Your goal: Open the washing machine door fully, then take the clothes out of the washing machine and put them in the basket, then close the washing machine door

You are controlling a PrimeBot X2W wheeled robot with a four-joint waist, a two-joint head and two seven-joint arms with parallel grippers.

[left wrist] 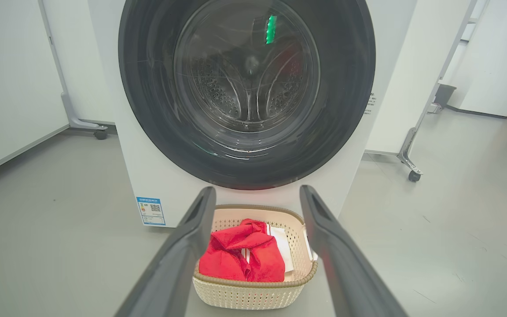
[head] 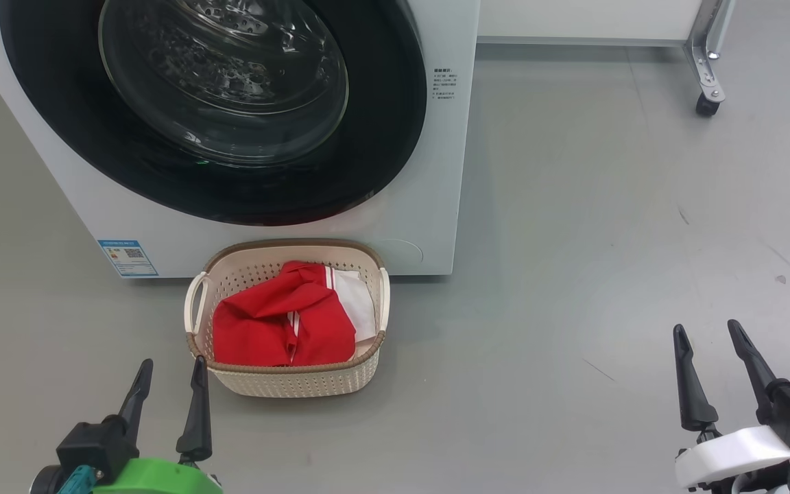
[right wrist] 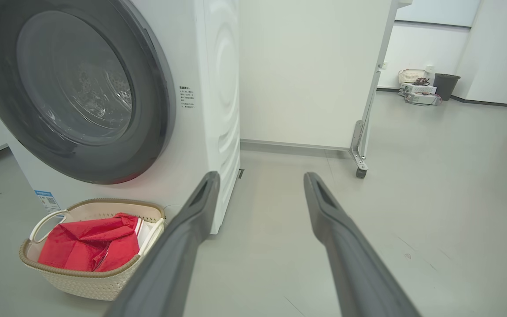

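The washing machine door looks shut, its black rim lying flush on the white front of the washing machine, and through the glass the drum shows no fabric that I can make out. The clothes, red with white stripes and a white piece at the right, lie heaped inside the basket. The basket stands on the floor right at the foot of the machine, below the door. The task therefore reads as at its last step, or done. Whether the door has latched cannot be seen, so finishing well probably means one flat, gentle push on the rim rather than on the bulging glass. That push should go over the basket without knocking its handles, and the arm should then draw straight back. The left gripper has its fingers spread wide and holds nothing. It hovers just beside the basket's near left corner, and in its wrist view it points over the basket at the lower part of the door. The right gripper, likewise spread and empty, hangs over bare floor well to the right of basket and machine, aimed past the machine's right side.
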